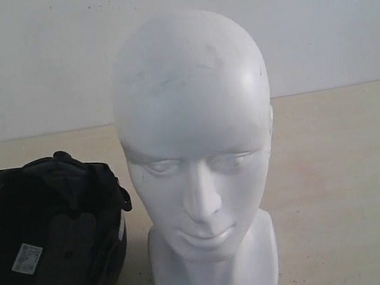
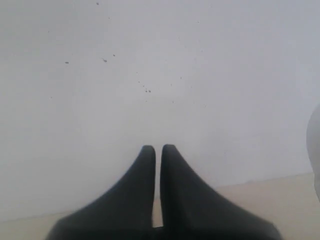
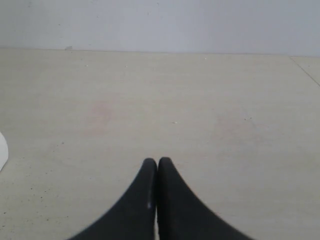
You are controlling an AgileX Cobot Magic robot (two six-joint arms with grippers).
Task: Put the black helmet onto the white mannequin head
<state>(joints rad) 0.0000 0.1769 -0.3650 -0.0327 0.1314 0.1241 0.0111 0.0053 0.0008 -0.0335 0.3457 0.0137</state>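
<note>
The white mannequin head (image 1: 198,148) stands upright on its blocky neck base in the middle of the exterior view, facing the camera. To its left the black helmet (image 1: 48,240) lies upturned on the table, its padded lining and small white label (image 1: 27,258) showing. Neither gripper appears in the exterior view. My left gripper (image 2: 158,148) is shut with nothing between its fingers and points at the white wall; a sliver of the white mannequin head (image 2: 315,155) shows at that view's edge. My right gripper (image 3: 157,161) is shut over bare table, holding nothing.
The pale wooden table (image 1: 344,184) stretches to a white wall (image 1: 23,60) behind. A white edge (image 3: 2,150) peeks into the right wrist view's side. The table's far corner (image 3: 305,62) shows in the right wrist view.
</note>
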